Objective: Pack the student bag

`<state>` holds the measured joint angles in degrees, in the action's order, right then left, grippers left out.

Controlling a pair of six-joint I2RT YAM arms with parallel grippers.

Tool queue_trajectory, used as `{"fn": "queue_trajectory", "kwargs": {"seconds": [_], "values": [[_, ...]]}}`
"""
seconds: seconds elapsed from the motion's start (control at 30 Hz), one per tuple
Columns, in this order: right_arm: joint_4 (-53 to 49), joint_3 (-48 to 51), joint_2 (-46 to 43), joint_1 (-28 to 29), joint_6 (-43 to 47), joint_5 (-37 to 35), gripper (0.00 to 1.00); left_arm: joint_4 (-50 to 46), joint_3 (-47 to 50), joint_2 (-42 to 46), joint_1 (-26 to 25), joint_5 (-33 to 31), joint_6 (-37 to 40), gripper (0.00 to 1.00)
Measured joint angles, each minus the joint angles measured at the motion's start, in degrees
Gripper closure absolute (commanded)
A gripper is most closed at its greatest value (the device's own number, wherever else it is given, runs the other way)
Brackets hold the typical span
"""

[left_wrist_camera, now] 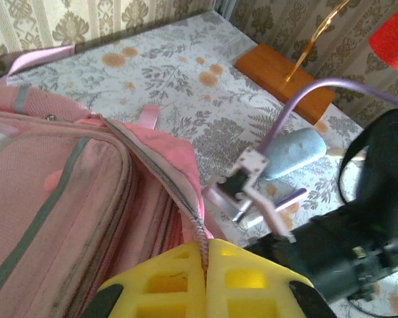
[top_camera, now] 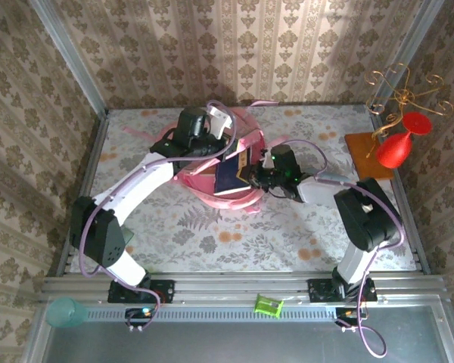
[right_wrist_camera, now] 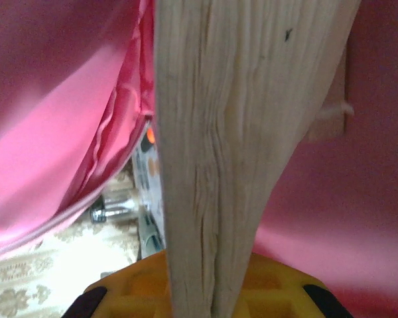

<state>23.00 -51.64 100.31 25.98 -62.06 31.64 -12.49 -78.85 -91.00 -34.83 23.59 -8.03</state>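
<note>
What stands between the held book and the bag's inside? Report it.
Nothing visible does. The book in the right gripper already sits in the mouth of the student bag, and the left gripper is pinching the bag's zip edge.

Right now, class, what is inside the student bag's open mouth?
A dark-covered book, held by the right gripper, sits partly inside the student bag; pink lining surrounds its pages. Anything deeper is covered.
</note>
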Motion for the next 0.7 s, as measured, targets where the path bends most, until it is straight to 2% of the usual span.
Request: {"fn": "queue_trajectory", "kwargs": {"seconds": [0.17, 0.27, 0.43, 0.53, 0.7], "values": [[2.10, -5.90, 6.62, 2.23, -1.95, -6.75, 0.93, 0.00, -1.51, 0.02, -0.02, 0.04, -0.87, 1.00], [2.80, -9.97, 10.19, 3.43, -2.08, -11.04, 0.84, 0.00, -2.21, 0.02, -0.02, 0.04, -1.36, 1.00], [0.96, -13.88, 12.11, 3.04, 1.18, -15.85, 0.63, 0.35, -2.23, 0.07, -0.02, 0.04, -2.10, 1.00], [0.52, -11.47, 9.94, 1.68, 3.54, -16.85, 0.51, 0.83, -2.01, 0.31, -0.02, -0.07, -2.84, 1.00], [-4.00, -0.90, -2.95, -0.26, 8.57, -17.99, 0.49, 2.47, -0.13, 0.94, -0.09, -1.09, -4.87, 1.00]]}}
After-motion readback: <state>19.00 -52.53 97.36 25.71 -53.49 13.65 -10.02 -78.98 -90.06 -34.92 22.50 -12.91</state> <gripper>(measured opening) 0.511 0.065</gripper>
